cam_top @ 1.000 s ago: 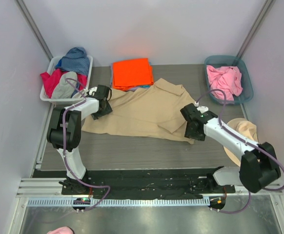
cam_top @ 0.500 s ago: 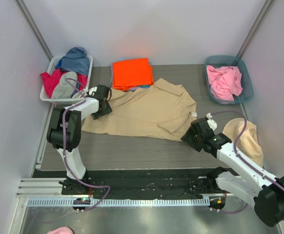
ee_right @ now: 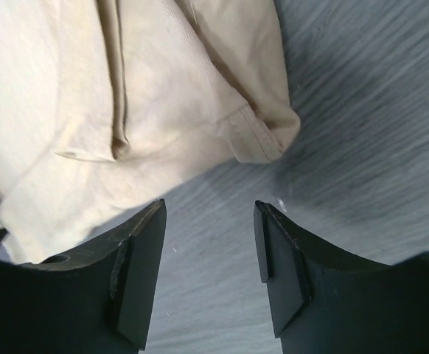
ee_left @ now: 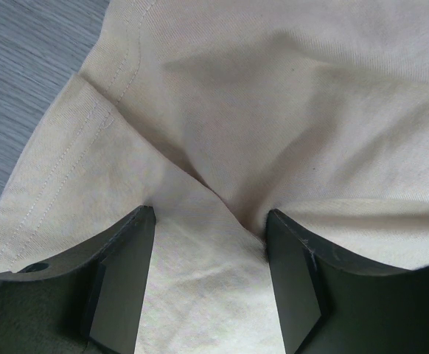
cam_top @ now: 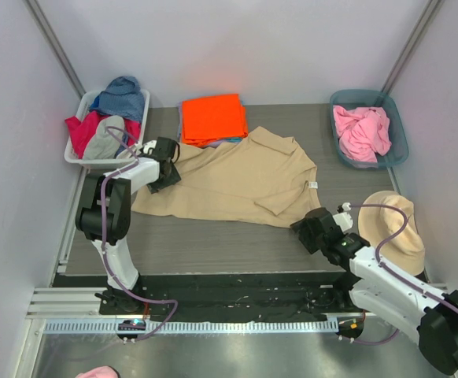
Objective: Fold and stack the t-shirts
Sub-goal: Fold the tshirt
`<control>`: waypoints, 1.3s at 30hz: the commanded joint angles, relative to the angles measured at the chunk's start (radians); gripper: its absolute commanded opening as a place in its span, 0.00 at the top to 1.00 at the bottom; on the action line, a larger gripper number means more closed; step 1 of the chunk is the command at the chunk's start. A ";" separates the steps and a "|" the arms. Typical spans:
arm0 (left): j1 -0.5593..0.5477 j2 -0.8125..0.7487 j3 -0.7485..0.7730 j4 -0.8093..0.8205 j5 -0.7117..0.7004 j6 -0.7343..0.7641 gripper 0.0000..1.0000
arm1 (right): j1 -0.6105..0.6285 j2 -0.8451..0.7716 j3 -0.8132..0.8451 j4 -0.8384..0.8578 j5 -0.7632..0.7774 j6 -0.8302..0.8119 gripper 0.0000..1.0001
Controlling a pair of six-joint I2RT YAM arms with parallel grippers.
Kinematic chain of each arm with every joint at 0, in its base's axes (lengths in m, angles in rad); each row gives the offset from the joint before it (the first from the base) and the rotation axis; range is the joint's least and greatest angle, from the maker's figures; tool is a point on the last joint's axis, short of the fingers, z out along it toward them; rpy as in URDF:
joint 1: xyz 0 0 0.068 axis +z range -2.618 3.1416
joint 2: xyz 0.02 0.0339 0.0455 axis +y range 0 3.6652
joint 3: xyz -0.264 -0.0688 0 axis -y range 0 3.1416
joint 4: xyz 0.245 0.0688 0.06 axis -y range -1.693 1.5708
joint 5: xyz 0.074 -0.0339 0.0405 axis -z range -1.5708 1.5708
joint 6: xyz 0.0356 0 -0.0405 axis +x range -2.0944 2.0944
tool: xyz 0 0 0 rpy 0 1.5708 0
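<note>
Tan t-shirt (cam_top: 229, 177) lay spread out in the middle of the gray tabletop (cam_top: 213, 236). You had your left gripper (cam_top: 164, 175) down on the shirt's left edge. Its jaws stood wide apart. In the left wrist view, soft tan cloth with a crease lay between its fingers (ee_left: 122, 280), and they were not squeezed on it. You had your right gripper (cam_top: 306, 228) low over bare tabletop, just beside the shirt's near right corner. Its jaws stood apart too, and it held nothing. Just behind the tan shirt sat a bright orange t-shirt (cam_top: 212, 118), folded flat. A pink t-shirt (cam_top: 361, 130) lay bunched up in the teal basket (cam_top: 333, 101) at the back right. A white bin (cam_top: 73, 160) at the back left held more clothes.
</note>
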 commanded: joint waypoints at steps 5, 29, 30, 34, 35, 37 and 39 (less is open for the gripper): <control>0.013 0.037 -0.023 -0.034 0.031 -0.002 0.36 | 0.011 0.109 -0.064 0.241 0.124 0.130 0.47; 0.015 0.040 -0.028 -0.029 0.031 -0.002 0.40 | 0.023 0.154 -0.015 0.026 0.377 0.205 0.60; 0.013 0.040 -0.026 -0.026 0.029 -0.002 0.41 | 0.022 0.152 -0.016 0.023 0.381 0.208 0.60; 0.015 0.040 -0.028 -0.026 0.031 -0.001 0.41 | 0.022 0.143 -0.031 0.014 0.394 0.217 0.60; 0.015 0.040 -0.028 -0.026 0.031 -0.001 0.41 | 0.022 0.141 -0.034 0.014 0.397 0.217 0.60; 0.015 0.040 -0.028 -0.026 0.031 -0.001 0.41 | 0.020 0.140 -0.036 0.006 0.408 0.220 0.60; 0.015 0.040 -0.028 -0.026 0.031 -0.001 0.41 | 0.020 0.140 -0.036 0.000 0.416 0.220 0.60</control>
